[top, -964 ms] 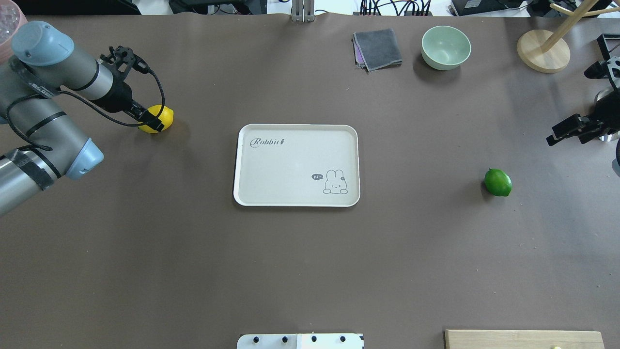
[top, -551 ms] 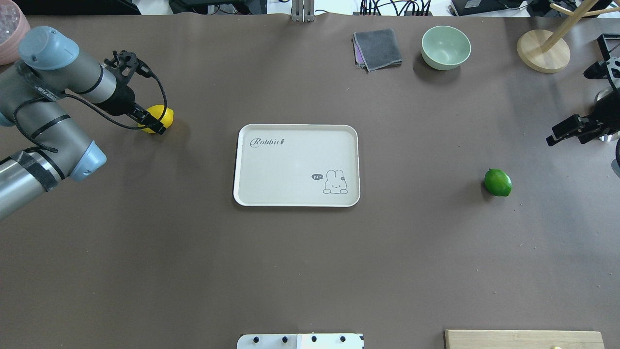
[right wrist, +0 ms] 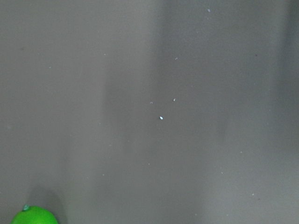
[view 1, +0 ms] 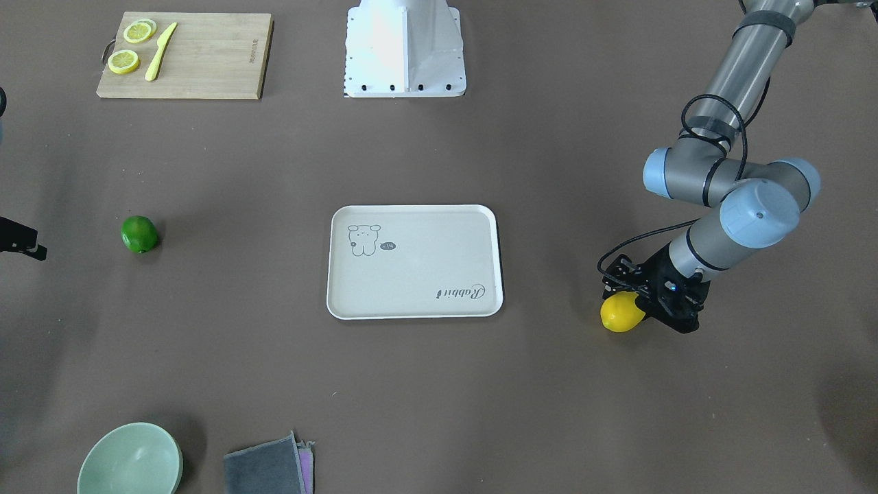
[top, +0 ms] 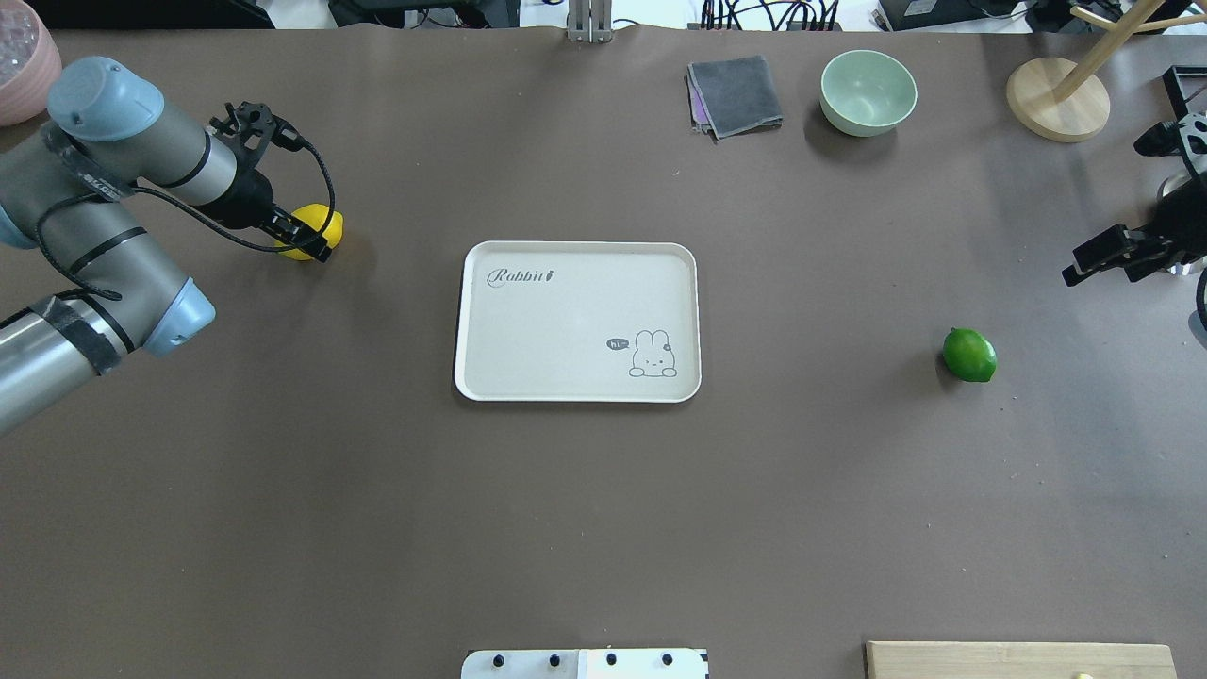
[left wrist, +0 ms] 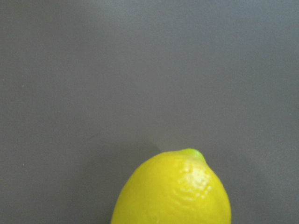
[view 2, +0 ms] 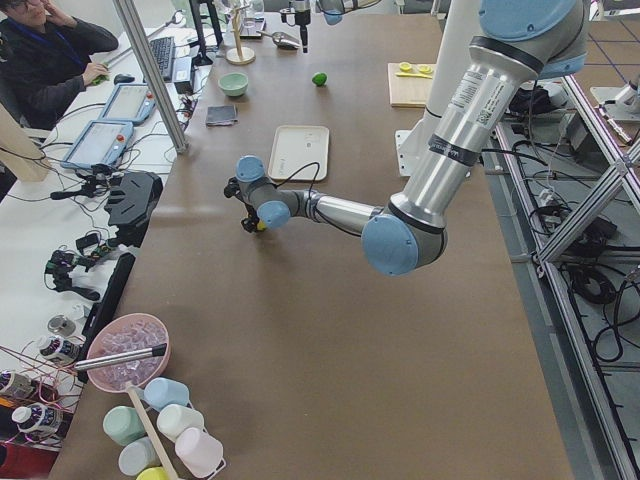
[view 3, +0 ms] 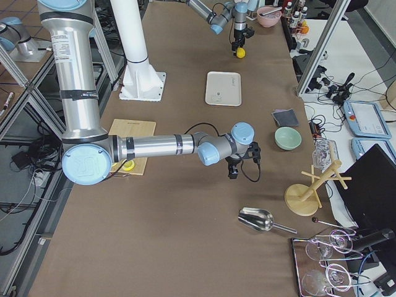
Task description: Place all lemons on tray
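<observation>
Currently the left gripper is still wide, starting to close on the yellow lemon, upper left of the overhead view; clearance from the table unclear. Lift over the rim, carry right to the tray at centre, and release low, since it would likely roll. The green lemon lies centre-right. I cannot tell how far open the right gripper is.

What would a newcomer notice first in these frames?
The bright yellow lemon between the left gripper's open fingers, on the robot's left side of the brown table. Next, the empty off-white Rabbit tray at the table's centre. The green lemon lies alone on the robot's right side, with the right gripper apart from it.
</observation>
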